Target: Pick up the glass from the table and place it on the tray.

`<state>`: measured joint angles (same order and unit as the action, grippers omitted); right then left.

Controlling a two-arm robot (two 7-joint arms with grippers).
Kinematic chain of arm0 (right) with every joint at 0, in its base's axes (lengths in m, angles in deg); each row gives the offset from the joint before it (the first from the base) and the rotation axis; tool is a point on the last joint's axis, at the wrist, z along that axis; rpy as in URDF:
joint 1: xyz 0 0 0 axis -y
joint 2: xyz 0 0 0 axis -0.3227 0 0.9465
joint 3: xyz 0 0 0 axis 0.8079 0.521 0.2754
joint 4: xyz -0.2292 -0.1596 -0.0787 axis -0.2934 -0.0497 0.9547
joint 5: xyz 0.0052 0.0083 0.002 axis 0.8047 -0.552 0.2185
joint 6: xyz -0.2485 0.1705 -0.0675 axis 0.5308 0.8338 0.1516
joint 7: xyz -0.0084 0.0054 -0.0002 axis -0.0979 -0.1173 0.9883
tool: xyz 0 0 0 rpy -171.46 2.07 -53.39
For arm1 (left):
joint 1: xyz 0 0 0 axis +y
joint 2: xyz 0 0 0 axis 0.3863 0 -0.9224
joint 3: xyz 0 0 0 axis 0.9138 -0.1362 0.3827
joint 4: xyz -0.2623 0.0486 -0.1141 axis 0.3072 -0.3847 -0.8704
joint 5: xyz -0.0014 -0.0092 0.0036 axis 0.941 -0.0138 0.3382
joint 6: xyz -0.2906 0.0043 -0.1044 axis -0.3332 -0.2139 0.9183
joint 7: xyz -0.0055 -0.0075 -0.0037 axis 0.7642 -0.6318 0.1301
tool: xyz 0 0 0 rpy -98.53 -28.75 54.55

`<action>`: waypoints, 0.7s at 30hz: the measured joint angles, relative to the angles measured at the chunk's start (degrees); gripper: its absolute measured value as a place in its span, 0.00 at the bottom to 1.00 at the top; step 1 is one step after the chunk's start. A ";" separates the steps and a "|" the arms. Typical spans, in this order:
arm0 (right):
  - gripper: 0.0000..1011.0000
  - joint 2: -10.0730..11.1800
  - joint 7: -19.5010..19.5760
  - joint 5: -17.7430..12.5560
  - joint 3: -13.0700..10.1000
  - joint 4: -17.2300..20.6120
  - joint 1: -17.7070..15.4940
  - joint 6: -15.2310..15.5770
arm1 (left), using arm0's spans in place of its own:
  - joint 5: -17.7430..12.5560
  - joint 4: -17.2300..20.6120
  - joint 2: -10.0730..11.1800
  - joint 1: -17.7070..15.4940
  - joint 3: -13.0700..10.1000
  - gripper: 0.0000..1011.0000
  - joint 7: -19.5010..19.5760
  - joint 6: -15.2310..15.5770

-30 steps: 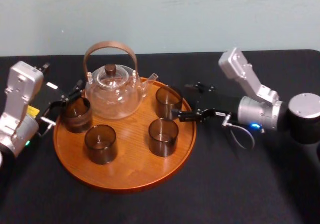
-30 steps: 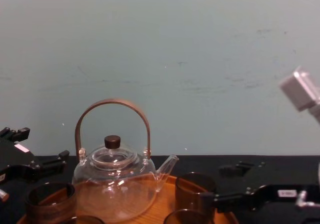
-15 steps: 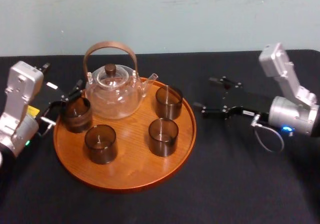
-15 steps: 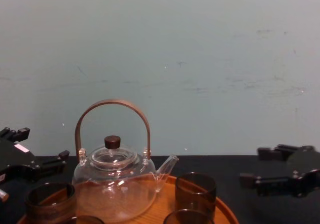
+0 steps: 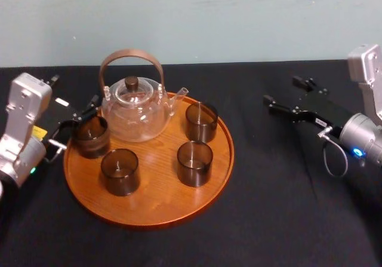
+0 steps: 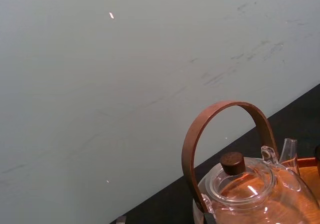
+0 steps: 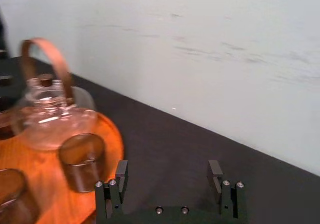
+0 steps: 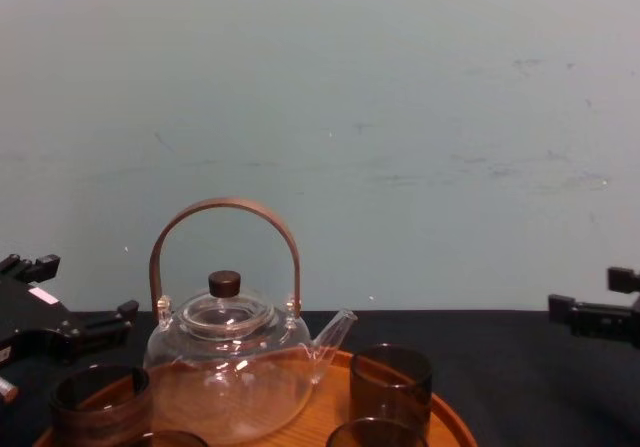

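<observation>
Hovering well right of the tray (image 5: 156, 190), the right claw (image 5: 281, 91) is spread, released.
At the tray's left rim, the left claw (image 5: 74, 123) is beside a glass (image 5: 91, 137); grip unclear.

R gripper (image 5: 281, 91) backed off to the right from rear-right glass (image 5: 201, 122), jaws apart, now well clear of tray (image 5: 158, 189), above counter (image 5: 280, 219).

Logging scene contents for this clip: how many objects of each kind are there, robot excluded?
Dark glass cups: 4
Glass teapot: 1
Round wooden tray: 1
Total: 6
</observation>
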<state>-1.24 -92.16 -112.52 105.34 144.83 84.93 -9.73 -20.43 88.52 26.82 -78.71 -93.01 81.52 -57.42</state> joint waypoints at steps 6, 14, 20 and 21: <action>0.99 -1.64 3.52 0.84 -1.63 -0.39 -1.55 0.23 | 0.00 0.00 0.00 0.00 0.00 0.99 0.00 0.00; 0.99 -3.53 5.25 2.09 -2.63 -2.34 -2.42 0.20 | 0.00 0.00 0.00 0.00 0.00 0.99 0.00 0.00; 0.99 -4.66 5.60 3.47 -2.98 -3.96 -2.41 -0.14 | 0.00 0.00 0.00 0.00 0.00 0.99 0.00 0.00; 0.99 -4.75 5.63 3.64 -3.00 -4.08 -2.40 -0.20 | 0.00 0.00 0.00 0.00 0.00 0.99 0.00 0.00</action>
<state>-5.99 -86.53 -108.89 102.35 140.75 82.53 -9.93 -20.43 88.53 26.82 -78.71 -93.01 81.52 -57.42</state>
